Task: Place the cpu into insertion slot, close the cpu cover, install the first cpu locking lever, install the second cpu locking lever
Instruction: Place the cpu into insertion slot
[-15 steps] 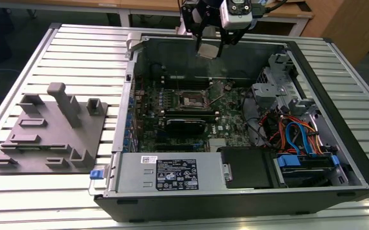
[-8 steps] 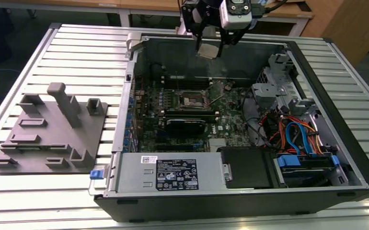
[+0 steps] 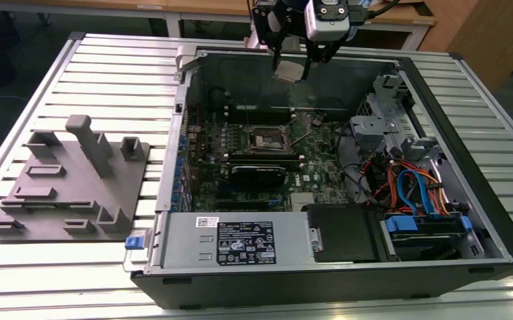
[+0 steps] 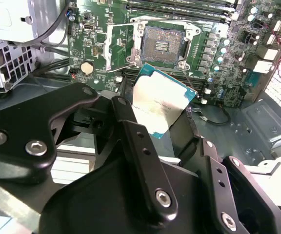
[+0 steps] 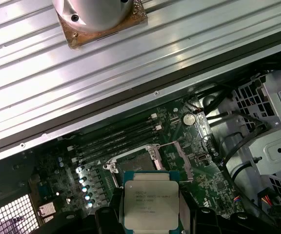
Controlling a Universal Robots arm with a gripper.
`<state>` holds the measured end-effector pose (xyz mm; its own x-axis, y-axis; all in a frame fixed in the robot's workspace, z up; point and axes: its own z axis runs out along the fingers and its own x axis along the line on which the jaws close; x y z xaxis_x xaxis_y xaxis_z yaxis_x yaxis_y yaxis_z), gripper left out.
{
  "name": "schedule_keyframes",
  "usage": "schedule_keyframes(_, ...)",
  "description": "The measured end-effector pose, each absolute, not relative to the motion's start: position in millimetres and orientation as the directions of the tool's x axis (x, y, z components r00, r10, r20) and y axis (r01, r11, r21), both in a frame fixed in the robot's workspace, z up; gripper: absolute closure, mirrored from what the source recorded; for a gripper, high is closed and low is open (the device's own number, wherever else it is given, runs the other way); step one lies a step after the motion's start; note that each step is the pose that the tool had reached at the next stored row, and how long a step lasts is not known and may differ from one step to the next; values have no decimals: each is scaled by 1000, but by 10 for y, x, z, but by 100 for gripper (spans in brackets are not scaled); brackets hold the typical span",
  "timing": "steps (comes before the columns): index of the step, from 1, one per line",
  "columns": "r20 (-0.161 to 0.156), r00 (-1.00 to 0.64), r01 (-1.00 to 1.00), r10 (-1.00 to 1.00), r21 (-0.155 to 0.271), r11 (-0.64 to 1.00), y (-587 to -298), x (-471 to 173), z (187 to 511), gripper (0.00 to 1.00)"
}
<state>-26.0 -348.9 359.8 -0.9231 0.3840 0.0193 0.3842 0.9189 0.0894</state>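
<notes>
Step 1 is in hand: the tool (image 3: 298,59) pinches the cpu (image 4: 162,105) by its edges, well above the slot (image 4: 162,44). Seating it likely calls for squaring the cpu to the slot.

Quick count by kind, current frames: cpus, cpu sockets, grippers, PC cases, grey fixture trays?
cpu: 1, held in the gripper
insertion slot: 1, empty
gripper: 1
PC case: 1
grey fixture tray: 1
Total: 5
</notes>
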Motion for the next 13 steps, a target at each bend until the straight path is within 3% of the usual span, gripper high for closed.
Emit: schedule_keyframes(13, 19, -911, 411, 411, 89, 907, -3489, -260, 3598, 46)
